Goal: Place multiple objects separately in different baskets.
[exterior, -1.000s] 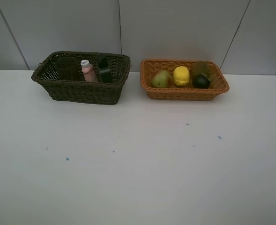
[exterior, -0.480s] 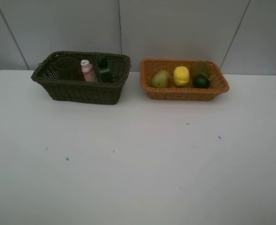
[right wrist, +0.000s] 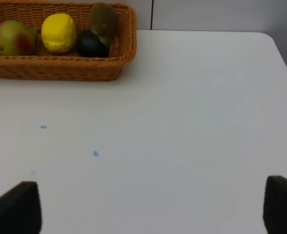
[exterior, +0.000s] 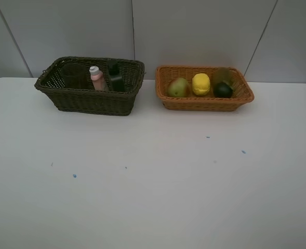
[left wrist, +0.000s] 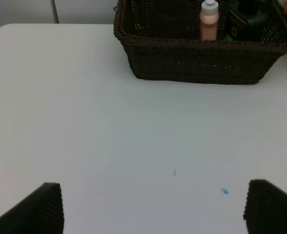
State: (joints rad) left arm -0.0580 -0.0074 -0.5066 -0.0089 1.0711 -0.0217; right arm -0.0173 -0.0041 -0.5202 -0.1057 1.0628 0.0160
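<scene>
Sorting looks finished: both grippers spread wide and empty over bare table.

Nearest, the left gripper (left wrist: pixel 153 207) and right gripper (right wrist: pixel 153 207) show only fingertips at the wrist views' edges, far apart, nothing between them. Beyond lies white table (exterior: pixel 153 181) with a few blue specks and no loose object. At the back, the dark basket (exterior: pixel 90 101) holds the pink bottle (exterior: pixel 96 78) and dark green bottle (exterior: pixel 115 78); just beside it the orange basket (exterior: pixel 204 102) holds the apple (exterior: pixel 178 87), lemon (exterior: pixel 200 84), mangosteen (exterior: pixel 223 91) and kiwi (exterior: pixel 223 75). Judging by this, nothing remains to pick up; the next move calls only for staying clear.
</scene>
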